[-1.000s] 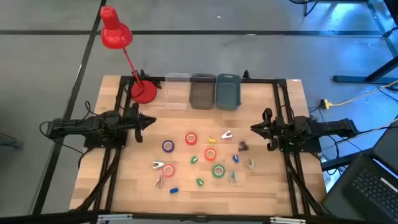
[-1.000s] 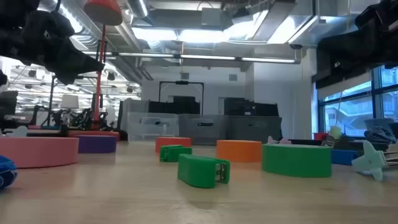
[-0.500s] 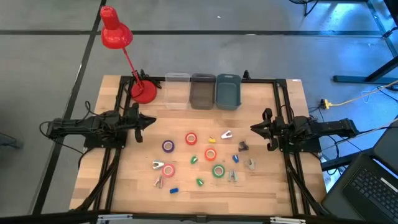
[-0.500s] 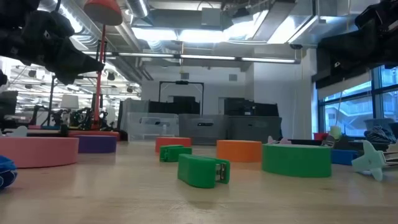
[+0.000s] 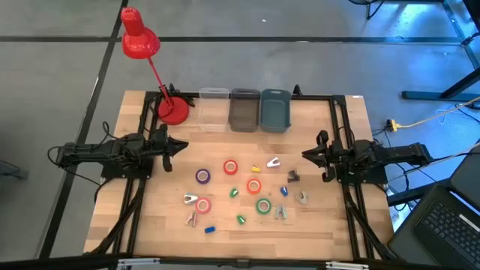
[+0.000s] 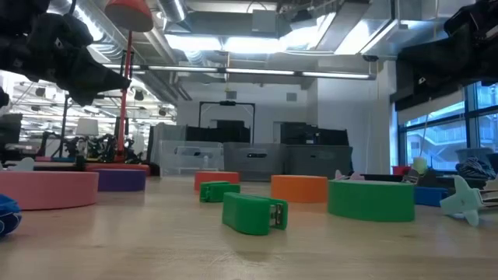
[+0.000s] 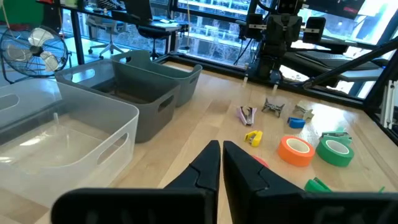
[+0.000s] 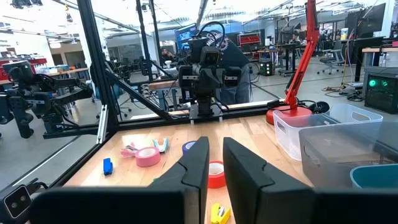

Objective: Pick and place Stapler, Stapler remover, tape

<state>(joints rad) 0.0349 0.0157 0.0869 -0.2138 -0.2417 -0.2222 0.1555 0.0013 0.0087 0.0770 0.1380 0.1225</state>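
Note:
Several tape rolls lie flat on the wooden table: purple, red, orange, green and pink. Small staplers lie among them, green, blue and yellow. Claw-shaped stapler removers lie scattered there too. My left gripper hovers at the table's left side, shut, pointing toward the middle. My right gripper hovers at the right side, facing it, its fingers a narrow gap apart with nothing between them.
Three bins stand in a row at the far edge: clear, brown-grey, blue-grey. A red desk lamp stands with its base at the far left corner. Black frame rails run along both sides.

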